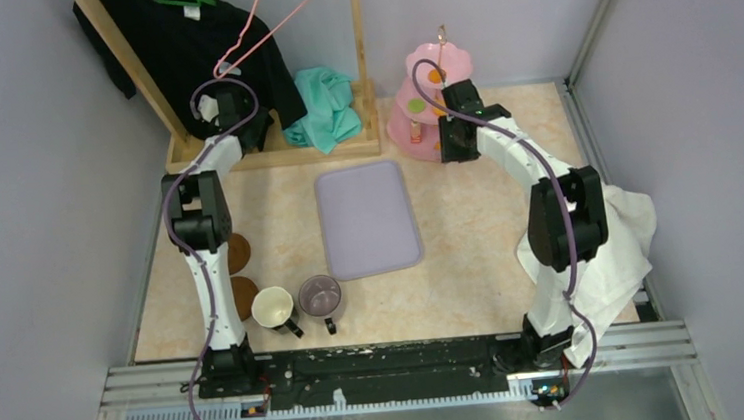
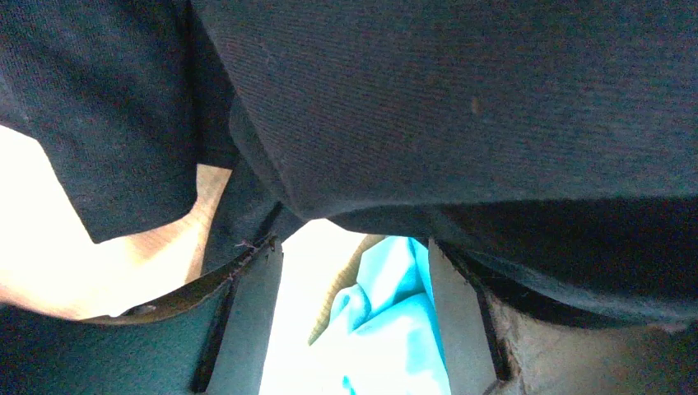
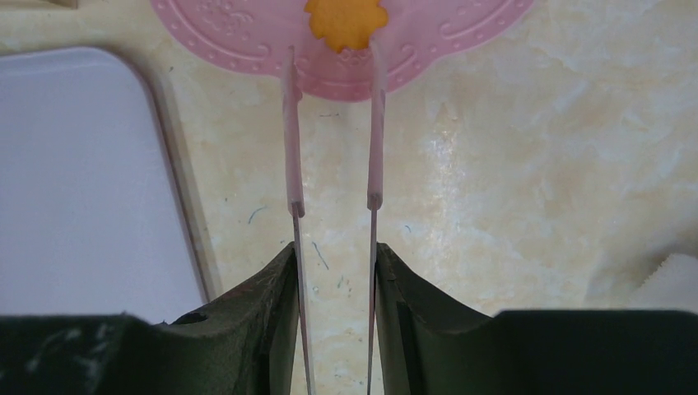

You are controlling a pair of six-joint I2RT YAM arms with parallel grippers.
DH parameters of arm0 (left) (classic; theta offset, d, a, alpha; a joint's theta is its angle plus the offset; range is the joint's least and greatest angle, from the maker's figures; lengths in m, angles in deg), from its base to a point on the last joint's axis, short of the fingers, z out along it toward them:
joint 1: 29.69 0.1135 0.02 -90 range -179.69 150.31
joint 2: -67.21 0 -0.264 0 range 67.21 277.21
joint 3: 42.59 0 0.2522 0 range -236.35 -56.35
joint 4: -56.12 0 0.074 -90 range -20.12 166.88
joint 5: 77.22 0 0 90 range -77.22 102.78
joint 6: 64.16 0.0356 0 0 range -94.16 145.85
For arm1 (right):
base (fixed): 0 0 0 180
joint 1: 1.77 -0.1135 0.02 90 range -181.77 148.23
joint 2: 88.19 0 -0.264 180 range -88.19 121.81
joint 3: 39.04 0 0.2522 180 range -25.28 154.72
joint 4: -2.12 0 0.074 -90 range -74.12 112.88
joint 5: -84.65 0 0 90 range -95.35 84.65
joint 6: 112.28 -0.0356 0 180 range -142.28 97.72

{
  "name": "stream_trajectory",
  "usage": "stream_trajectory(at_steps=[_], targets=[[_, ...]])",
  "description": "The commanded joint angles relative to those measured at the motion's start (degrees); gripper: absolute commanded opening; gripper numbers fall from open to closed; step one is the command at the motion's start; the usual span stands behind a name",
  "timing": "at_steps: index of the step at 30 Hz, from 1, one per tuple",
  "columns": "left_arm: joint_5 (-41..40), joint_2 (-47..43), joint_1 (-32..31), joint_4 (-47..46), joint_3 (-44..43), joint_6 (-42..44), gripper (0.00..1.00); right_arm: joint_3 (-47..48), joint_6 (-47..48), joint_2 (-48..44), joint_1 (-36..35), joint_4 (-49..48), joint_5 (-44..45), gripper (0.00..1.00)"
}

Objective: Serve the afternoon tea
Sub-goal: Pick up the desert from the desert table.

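The orange sweet (image 3: 346, 20) lies on the lowest tier of the stand (image 1: 459, 63), which sits at the far right of the table. In the right wrist view the two pink-tipped prongs of the tongs (image 3: 375, 123) reach over the tier's rim, one on each side of the sweet, with a gap between them. The right gripper (image 3: 333, 251) clamps the tongs by their metal arms, its jaws pressed against them but not enough to bring the tips together. The step in hand looks like taking a sweet off the stand, probably to carry it to the tray (image 1: 367, 218) just near and left of the stand. The next move calls for squeezing the prongs together on the sweet's edges, perhaps after a small push farther in, since the tips seem to reach only its near half. It should then draw back toward the near side before lifting, so the sweet does not catch on the tier above. At the near left, the cream mug (image 1: 273, 306) and purple mug (image 1: 321, 296) stand side by side on the bare table, beside two coasters (image 1: 241, 272), so serving seems barely begun. The left gripper (image 2: 354, 247) is far left under the black garment (image 1: 184, 44), jaws apart with nothing between them and the teal cloth (image 2: 387, 329) showing through the gap.
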Motion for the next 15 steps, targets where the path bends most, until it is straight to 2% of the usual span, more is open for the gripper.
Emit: stream_trajectory(at_steps=[1, 15], targets=[[0.1, 1.6, -0.1, 0.7, -2.9, 0.8, 0.71, 4.0, 0.8, 1.1, 1.2, -2.1, -1.0, 0.36], [-0.3, 2.2, -0.1, 1.3, -3.8, 0.8, 0.71, 2.9, 1.2, 3.1, 1.8, -4.1, -1.3, 0.36]])
